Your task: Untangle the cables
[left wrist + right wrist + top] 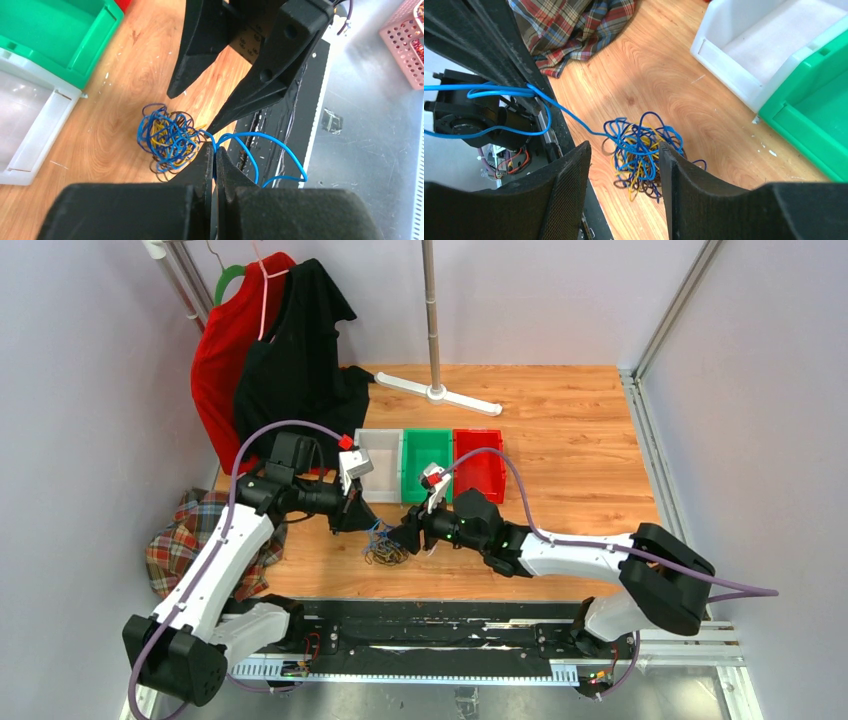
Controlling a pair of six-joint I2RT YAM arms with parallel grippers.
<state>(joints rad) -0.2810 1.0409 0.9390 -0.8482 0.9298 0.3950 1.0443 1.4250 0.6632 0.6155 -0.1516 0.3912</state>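
A blue cable (pixel 561 110) is pinched in the closed left end effector (pixel 215 152). The right end effector (pixel 624 147) is held open over the tangled cables (pixel 641 150) on the surface (pixel 684 90).

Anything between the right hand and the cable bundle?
Nothing visible. The right hand is open right at the bundle, with no object between them. The left hand is shut on one blue strand, which stretches sideways from the bundle's edge, not across its top.
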